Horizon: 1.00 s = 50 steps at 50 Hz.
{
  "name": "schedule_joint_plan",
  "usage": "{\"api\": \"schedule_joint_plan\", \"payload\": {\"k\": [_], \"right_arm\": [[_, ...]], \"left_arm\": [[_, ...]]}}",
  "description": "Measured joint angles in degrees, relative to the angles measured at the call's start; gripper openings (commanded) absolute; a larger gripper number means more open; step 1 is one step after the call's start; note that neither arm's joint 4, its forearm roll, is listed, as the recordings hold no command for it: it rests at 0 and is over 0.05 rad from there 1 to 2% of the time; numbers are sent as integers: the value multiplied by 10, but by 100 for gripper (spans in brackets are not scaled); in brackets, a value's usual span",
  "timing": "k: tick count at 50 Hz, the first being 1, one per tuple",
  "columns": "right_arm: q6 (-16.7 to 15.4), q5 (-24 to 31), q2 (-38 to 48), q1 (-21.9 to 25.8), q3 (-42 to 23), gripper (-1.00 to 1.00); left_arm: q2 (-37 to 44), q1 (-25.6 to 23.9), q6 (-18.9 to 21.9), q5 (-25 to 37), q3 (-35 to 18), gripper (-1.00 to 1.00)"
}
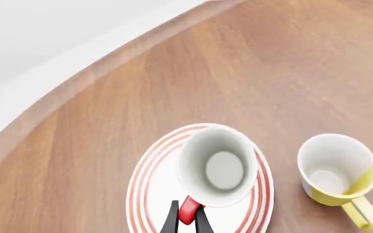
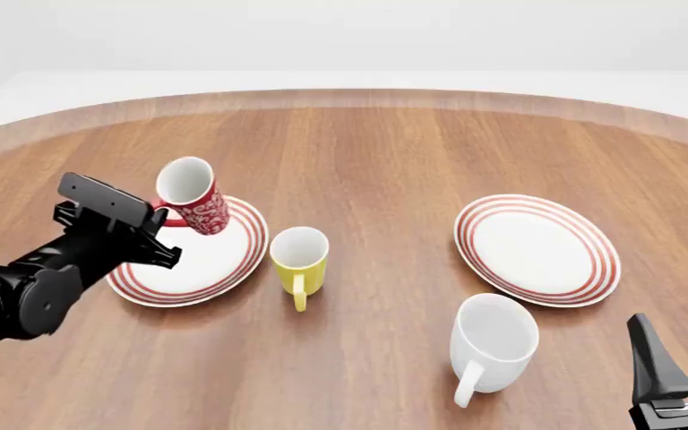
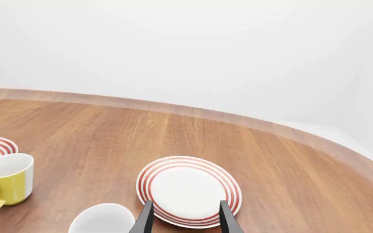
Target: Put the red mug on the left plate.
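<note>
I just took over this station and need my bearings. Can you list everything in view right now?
red mug: 1, red with white pattern, held tilted over the left plate
left plate: 1, white with red rings, table's left side
right plate: 1, white with red rings, right side
yellow mug: 1, yellow, just right of the left plate
white mug: 1, white, near the right plate
table: 1, brown wood
left gripper: 1, black, shut on the red mug's handle
right gripper: 1, black, open

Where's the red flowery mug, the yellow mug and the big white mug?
Tall red mug with white floral pattern (image 2: 205, 209): front view, on its patterned outer wall.
Plain yellow mug (image 2: 298, 265): front view, on its outer side below the rim.
Bigger plain white mug (image 2: 494, 351): front view, on its outer wall.
</note>
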Motion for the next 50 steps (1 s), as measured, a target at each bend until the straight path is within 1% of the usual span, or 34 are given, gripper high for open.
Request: {"api": "schedule_joint_plan", "payload": {"k": [12,25,40,50], "right_arm": [[0,0,0,0,0,100],[1,-1,0,-1,0,100],[2,-3,0,-2,0,100],[2,-4,0,-3,0,100]], "left_arm": [[31,24,12,-46,28,-100],[56,45,20,-79,43,-100],[86,57,28,-106,47,-100],[110,61,27,-123,42,-100]]}}
